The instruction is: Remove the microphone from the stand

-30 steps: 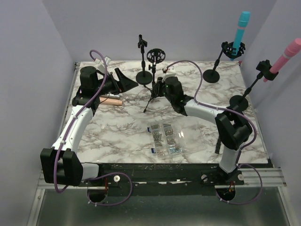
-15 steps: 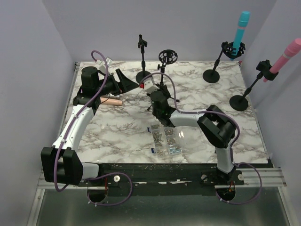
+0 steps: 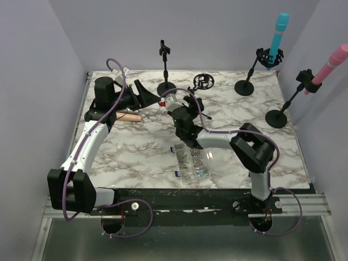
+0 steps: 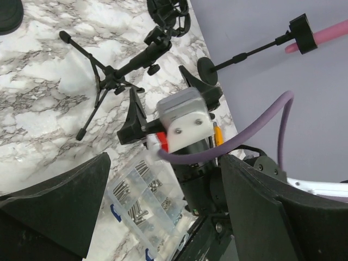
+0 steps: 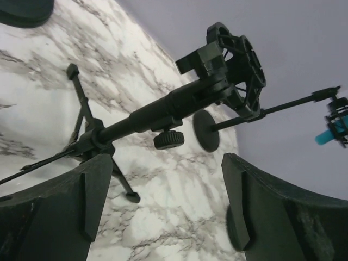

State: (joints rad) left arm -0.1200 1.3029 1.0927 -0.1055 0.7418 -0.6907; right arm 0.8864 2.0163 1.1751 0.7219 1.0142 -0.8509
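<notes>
The peach-coloured cylindrical microphone (image 3: 129, 115) lies flat on the white marble-patterned table (image 3: 136, 152), below the left claw (image 3: 145, 93) and beside its wrist. One end is tucked under that arm, and only the top view shows it. The left claw's jaws gape wide, holding nothing. The right claw (image 5: 166, 179) also has its jaws wide apart and grips nothing. Ahead of it the black tripod stand (image 5: 157, 114) leans with its ring-shaped shock mount (image 5: 239, 70) raised, the tube clear of both fingers. The left wrist view adds a clear compartment box of screws (image 4: 144, 198) beneath the right arm. A blue microphone (image 5: 330, 136) is cut off at the right wrist view's edge.
</notes>
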